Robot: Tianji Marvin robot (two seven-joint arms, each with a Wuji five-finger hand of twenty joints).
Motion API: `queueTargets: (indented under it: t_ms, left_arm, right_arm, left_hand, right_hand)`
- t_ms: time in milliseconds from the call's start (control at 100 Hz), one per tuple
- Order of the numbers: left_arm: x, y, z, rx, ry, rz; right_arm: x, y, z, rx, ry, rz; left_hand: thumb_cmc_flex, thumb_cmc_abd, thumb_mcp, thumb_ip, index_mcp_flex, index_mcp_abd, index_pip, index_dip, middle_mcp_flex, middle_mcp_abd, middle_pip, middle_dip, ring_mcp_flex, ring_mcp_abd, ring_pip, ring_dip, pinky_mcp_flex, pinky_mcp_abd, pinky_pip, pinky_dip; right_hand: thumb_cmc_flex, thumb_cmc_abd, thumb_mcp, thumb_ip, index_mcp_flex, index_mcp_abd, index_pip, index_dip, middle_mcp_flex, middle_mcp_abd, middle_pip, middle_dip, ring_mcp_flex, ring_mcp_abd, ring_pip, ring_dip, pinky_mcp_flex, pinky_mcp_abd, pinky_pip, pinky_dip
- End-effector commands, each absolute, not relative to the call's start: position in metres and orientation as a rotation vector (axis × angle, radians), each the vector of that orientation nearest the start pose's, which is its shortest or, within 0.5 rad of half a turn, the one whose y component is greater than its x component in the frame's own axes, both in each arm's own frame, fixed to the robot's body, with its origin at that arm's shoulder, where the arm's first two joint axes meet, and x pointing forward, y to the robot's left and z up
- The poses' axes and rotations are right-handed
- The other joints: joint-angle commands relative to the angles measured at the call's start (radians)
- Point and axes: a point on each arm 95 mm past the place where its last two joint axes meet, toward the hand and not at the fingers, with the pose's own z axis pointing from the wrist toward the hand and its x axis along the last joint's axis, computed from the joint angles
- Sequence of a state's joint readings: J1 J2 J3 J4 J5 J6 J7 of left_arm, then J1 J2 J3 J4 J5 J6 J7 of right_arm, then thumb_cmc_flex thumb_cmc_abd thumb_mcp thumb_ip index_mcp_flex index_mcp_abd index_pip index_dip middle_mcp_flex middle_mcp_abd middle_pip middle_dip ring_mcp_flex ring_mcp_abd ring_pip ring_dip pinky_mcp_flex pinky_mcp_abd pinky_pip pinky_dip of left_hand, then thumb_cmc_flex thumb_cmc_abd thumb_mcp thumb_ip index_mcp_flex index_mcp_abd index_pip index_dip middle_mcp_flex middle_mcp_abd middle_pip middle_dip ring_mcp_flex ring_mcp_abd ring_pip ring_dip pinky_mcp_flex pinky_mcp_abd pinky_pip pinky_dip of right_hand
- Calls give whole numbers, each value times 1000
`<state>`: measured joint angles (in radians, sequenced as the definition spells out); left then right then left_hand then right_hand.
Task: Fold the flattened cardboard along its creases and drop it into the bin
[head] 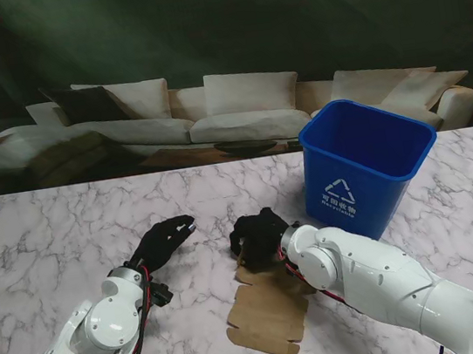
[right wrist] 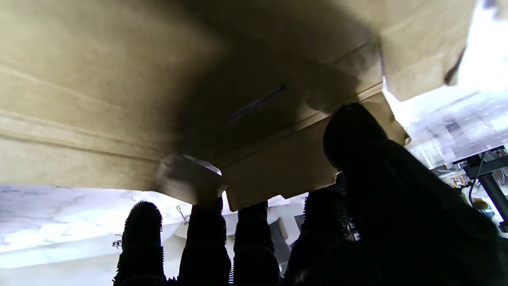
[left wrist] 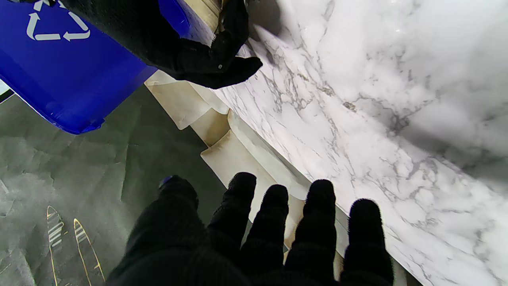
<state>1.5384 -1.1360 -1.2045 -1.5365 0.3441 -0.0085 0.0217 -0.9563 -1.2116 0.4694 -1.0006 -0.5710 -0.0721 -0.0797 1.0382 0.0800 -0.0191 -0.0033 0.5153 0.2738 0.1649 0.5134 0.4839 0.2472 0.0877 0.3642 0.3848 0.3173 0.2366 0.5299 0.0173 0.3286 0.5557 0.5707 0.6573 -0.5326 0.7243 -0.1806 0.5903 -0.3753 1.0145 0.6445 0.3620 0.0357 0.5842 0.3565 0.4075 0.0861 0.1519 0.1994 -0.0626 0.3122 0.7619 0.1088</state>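
- Cardboard (head: 269, 313): flat brown sheet with cut flaps, lying on the marble table (head: 59, 228) near the middle of the front, between the two arms; far end under the right hand, near end bare and free.
- Handling, judged: light, thin, stiff across the panels, ready to bend only at the pressed creases; likely to skid on the polished marble if pushed flat; corners and flaps easily crushed.
- Hold points, judged: far flap edge, where fingers already reach, and the free near edge or a side flap for the second hand.
- Right hand (head: 258, 234): black glove, fingers curled over the far edge of the sheet; in the right wrist view the thumb (right wrist: 357, 135) lies against a panel and fingertips (right wrist: 204, 214) meet a small flap; looks like a pinch on the flap, though a firm grip is not certain.
- Left hand (head: 164, 238): raised clear of the table, left of the sheet, fingers (left wrist: 317, 206) spread and holding nothing.
- Bin (head: 367, 163): blue, open top, upright, to the right of the sheet and farther from me, near but apart.
- Open room: bare marble to the left and beyond; far table edge well back; bin wall the only close obstacle on the right.
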Motion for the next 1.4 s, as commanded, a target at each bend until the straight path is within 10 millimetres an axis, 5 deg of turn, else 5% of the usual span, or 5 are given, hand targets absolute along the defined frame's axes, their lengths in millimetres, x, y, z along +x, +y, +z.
queueTargets:
  t_ms: [0, 580, 770, 1110, 1390]
  left_arm:
    - [409, -5, -339, -1862, 1116, -1851]
    - [407, 4, -332, -1815, 1079, -1875]
    - [407, 6, -331, -1808, 1069, -1878]
    - [407, 7, -331, -1805, 1068, -1876]
    - [407, 7, -331, -1807, 1069, -1875]
  right_arm:
    - [475, 122, -390, 1240, 1922, 1548]
    - [482, 131, -382, 1266, 1805, 1508]
    - [488, 132, -379, 1374, 1655, 1459]
    - [490, 134, -381, 1516, 1450, 1338]
    - [476, 131, -390, 1646, 1409, 1218]
  left_hand:
    - [-18, 55, -17, -11, -17, -14, -14, -9, -24, 2, -13, 3, -14, 3, -21, -1, -3, 21, -21, 23]
    - [-20, 57, -17, -11, -16, -13, -13, -9, -23, 2, -12, 4, -13, 4, -21, -1, -3, 20, -21, 23]
    - [-19, 56, -17, -11, -16, -12, -13, -9, -20, 2, -12, 4, -12, 4, -21, -1, -3, 22, -21, 23]
    - [-20, 56, -17, -11, -17, -13, -14, -9, -19, 2, -12, 4, -11, 5, -20, 0, -4, 22, -21, 23]
    - [-19, 56, -16, -11, -16, -13, -13, -9, -18, 3, -12, 5, -11, 6, -21, 0, -4, 23, -21, 24]
  right_hand:
    - [-19, 23, -23, -16, 60, -37, 62, 33, 59, -26, 54, 52, 46, -9, 63, 57, 6, 25, 29, -1]
    - [26, 100, -85, 12, 75, 18, 97, 135, 653, -51, 356, 341, 611, -27, 749, 417, 565, -8, 615, 502]
    - [42, 113, -90, 11, 72, 93, 99, 103, 720, 22, 486, 330, 769, 3, 913, 402, 698, 17, 752, 502]
    - [163, 270, -110, 24, -31, 259, 11, -122, 770, -43, 552, 303, 841, 13, 918, 370, 761, 42, 796, 453]
    - [43, 379, -256, 79, -197, 383, -232, -187, 486, 41, 402, 235, 539, 84, 646, 325, 542, 77, 613, 380]
